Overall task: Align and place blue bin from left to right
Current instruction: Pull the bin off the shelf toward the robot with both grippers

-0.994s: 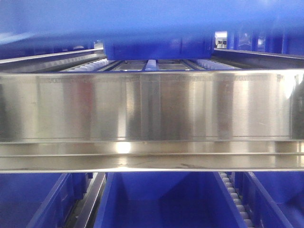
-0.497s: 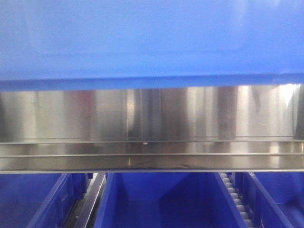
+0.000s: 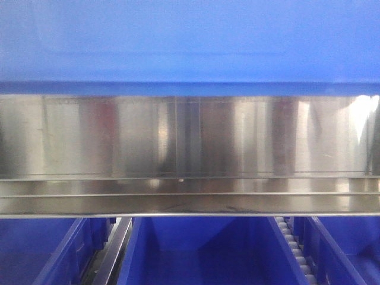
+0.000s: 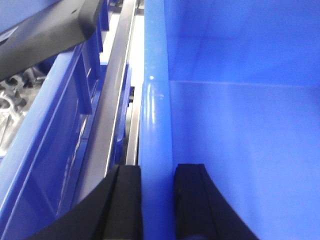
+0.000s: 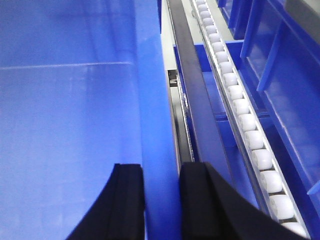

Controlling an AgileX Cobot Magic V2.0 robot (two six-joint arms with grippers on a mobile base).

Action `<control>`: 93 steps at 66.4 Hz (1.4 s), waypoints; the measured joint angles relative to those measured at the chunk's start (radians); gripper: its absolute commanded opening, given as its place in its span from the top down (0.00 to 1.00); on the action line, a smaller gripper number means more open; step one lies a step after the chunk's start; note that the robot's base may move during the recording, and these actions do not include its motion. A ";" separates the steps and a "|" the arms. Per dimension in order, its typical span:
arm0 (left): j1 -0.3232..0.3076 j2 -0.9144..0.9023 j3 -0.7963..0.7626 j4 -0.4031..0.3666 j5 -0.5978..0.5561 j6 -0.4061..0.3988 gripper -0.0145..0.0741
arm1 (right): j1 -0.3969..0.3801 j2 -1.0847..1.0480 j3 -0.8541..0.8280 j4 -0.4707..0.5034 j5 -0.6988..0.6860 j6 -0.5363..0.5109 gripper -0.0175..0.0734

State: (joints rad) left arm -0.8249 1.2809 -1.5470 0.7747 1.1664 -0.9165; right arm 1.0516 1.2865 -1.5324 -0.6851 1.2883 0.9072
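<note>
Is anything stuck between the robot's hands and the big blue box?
No, nothing that shows. The left gripper and the right gripper each straddle a side wall of the blue bin, pinching the plastic directly.

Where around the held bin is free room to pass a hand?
Bare: inside the blue bin, between left gripper and right gripper. Crowded: on its left, steel rail and neighbouring bin; on its right, black rail and roller track, thin gaps only.

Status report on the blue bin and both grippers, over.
Left gripper clamped on blue bin's left wall, right gripper on its right wall. Bin's lower edge just above steel rail. Neighbouring bin close on left, roller track on right.
</note>
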 measured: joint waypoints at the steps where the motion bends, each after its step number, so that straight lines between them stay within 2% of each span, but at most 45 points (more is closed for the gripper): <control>1: 0.000 0.000 0.000 0.002 0.000 0.000 0.96 | 0.000 0.000 0.000 0.000 0.000 0.002 0.88; 93: 0.000 0.020 0.000 0.028 -0.016 0.004 0.96 | 0.000 0.000 0.000 -0.005 0.005 0.008 0.88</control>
State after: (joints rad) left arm -0.8249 1.3012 -1.5470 0.8023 1.1507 -0.9123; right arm 1.0516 1.2865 -1.5324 -0.6905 1.2931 0.9148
